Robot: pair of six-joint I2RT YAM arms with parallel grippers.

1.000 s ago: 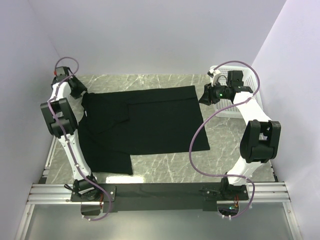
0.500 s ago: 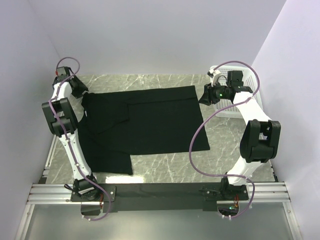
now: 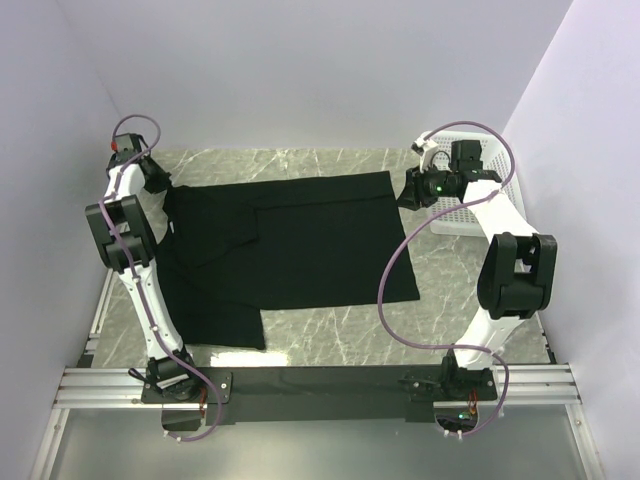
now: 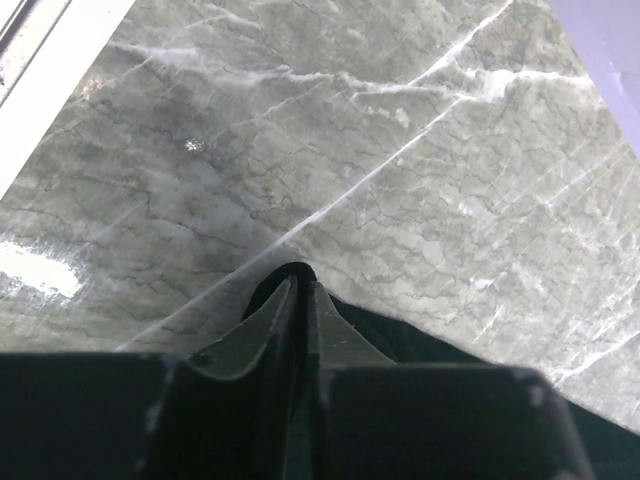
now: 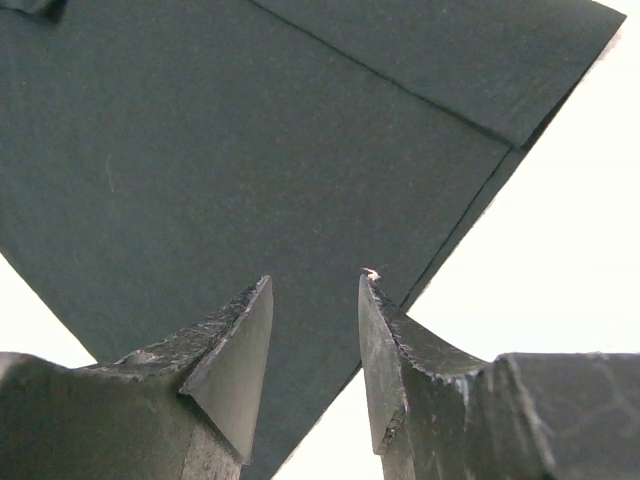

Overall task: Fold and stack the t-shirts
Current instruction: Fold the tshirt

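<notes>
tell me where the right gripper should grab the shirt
The far right corner of the shirt, pinched from above and from the right. The cloth lies flat there with a free edge, and the open right gripper sits right over that edge.

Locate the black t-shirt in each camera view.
Top external: t-shirt spread mid-table.
Left wrist: t-shirt is a dark strip low right, at the shut left end effector.
Right wrist: t-shirt fills the upper left, beyond the open right end effector.
Shared landmark: marble table, washed out white in right wrist.
</notes>
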